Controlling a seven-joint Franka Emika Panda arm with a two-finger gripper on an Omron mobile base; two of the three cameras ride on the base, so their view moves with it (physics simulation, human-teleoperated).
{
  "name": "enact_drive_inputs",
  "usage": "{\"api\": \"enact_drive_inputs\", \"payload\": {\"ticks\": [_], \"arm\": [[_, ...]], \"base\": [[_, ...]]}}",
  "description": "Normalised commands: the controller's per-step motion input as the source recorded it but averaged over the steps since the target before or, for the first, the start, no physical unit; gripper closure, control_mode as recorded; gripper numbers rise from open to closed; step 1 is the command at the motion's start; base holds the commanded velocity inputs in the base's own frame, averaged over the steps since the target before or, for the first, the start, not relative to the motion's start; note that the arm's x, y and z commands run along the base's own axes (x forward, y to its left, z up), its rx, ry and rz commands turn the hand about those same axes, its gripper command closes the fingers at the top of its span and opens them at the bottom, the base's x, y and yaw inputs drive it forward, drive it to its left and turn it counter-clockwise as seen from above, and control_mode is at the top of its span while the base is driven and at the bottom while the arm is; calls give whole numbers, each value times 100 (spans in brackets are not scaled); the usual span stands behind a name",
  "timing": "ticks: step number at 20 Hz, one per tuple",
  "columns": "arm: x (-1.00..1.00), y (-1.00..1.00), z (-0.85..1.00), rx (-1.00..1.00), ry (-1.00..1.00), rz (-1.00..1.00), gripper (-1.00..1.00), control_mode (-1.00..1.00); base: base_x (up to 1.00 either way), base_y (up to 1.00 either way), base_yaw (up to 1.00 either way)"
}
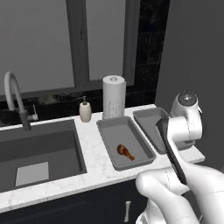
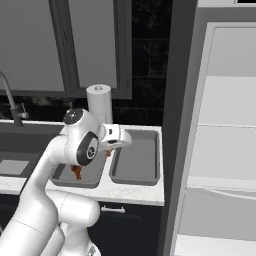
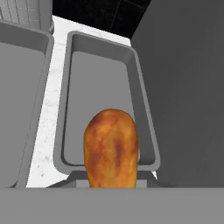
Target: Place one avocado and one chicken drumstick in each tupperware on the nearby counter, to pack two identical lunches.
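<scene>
The hand [image 2: 114, 145] is clamped on a drumstick [image 3: 111, 148], which juts forward from between the fingers in the hand view. The fingers themselves show as grey edges on both sides of the meat, and the pinch is read from how the drumstick sits fixed in front of the camera. The hand hangs over the near end of the right tray [image 3: 105, 100], above its near rim.

Step in hand: carrying the second drumstick to the right tray. The left tray [image 1: 124, 142] already holds one drumstick [image 1: 125, 152] near its near end. The right tray is bare inside. Both trays lie side by side on the white table [image 1: 92, 148], to the right of the sink [image 1: 39, 151] and in front of the paper roll [image 1: 113, 96].

Next move, as judged: advance the hand slightly so the drumstick clears the near rim, lower it toward the tray floor, then spread the fingers. A release too near the rim risks dropping the piece on the table edge.

Hard to make out:
- In the left base view the arm covers the near part of the right tray.
- In the right base view the arm hides most of the left tray.
- No avocado can be made out in either tray.
- The open fridge [image 2: 225, 150] at right shows grey shelves; their contents cannot be made out.
</scene>
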Motion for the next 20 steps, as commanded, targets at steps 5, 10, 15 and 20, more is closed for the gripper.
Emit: {"api": "enact_drive_inputs", "payload": {"ticks": [5, 10, 15, 20], "arm": [[45, -7, -42, 0, 2, 0, 100, -100], [33, -17, -18, 0, 2, 0, 100, -100], [31, -7, -23, 0, 3, 0, 100, -100], [22, -2, -30, 0, 3, 2, 100, -100]], "base": [[0, 0, 0], [0, 0, 0], [0, 0, 0], [0, 0, 0]]}}
